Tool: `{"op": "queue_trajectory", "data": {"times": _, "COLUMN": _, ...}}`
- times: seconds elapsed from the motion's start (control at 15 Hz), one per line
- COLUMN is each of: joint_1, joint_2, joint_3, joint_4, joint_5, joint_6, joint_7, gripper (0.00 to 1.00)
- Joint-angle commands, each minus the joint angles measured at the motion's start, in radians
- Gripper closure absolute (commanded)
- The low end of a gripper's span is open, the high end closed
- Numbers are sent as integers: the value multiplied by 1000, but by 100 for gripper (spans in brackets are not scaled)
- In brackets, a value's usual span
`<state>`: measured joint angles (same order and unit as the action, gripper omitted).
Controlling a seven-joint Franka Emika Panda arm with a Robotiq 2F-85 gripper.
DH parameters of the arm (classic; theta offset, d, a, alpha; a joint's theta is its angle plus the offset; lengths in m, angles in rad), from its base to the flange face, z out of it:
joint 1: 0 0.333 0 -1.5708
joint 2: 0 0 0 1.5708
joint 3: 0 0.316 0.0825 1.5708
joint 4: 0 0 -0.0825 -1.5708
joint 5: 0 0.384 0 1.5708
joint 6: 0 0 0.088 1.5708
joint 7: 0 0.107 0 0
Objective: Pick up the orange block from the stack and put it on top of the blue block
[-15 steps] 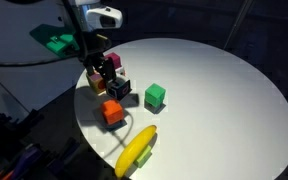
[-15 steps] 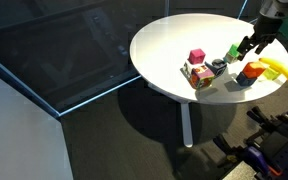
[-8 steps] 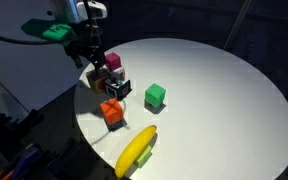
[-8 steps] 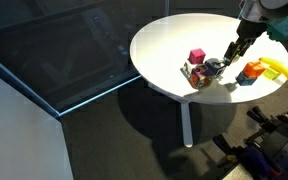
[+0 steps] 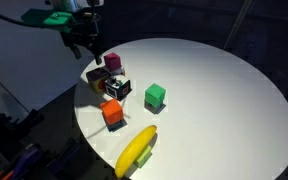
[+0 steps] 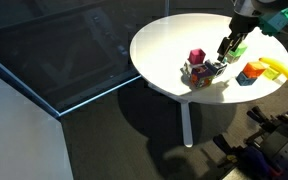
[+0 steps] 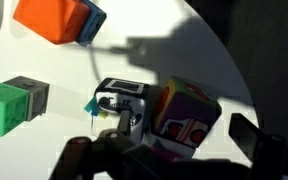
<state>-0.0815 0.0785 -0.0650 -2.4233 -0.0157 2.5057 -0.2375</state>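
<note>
The orange block (image 5: 112, 112) (image 6: 250, 70) (image 7: 52, 18) stands apart from the stack, at the table's near side. The blue block (image 7: 92, 23) (image 6: 244, 80) shows plainly right under it. The stack (image 5: 110, 78) (image 6: 204, 68) is a tight cluster with a magenta cube (image 5: 113, 61) and a black-and-white cube (image 5: 119, 89) (image 7: 120, 101). My gripper (image 5: 85, 50) (image 6: 227, 47) (image 7: 164, 150) hangs open and empty above the cluster. In the wrist view a multicoloured cube (image 7: 186, 115) lies straight below the jaws.
A green cube (image 5: 155, 96) (image 7: 4, 108) sits near the middle of the round white table (image 5: 224, 100). A banana (image 5: 136, 150) (image 6: 276, 67) lies by the table's edge next to the orange block. The floor around is dark.
The open gripper has moved mostly level, ending above the cluster. No block has moved.
</note>
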Motion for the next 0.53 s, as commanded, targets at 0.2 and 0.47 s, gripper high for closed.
{"op": "queue_trajectory", "data": {"times": 0.2, "joint_1": 2, "joint_2": -37, "joint_3": 6, "joint_4": 97, "joint_5": 32, "joint_6": -156, "joint_7": 12, "gripper": 0}}
{"op": "queue_trajectory", "data": {"times": 0.47, "joint_1": 5, "joint_2": -73, "joint_3": 3, "joint_4": 117, "joint_5": 22, "joint_6": -227, "joint_7": 39, "gripper": 0}}
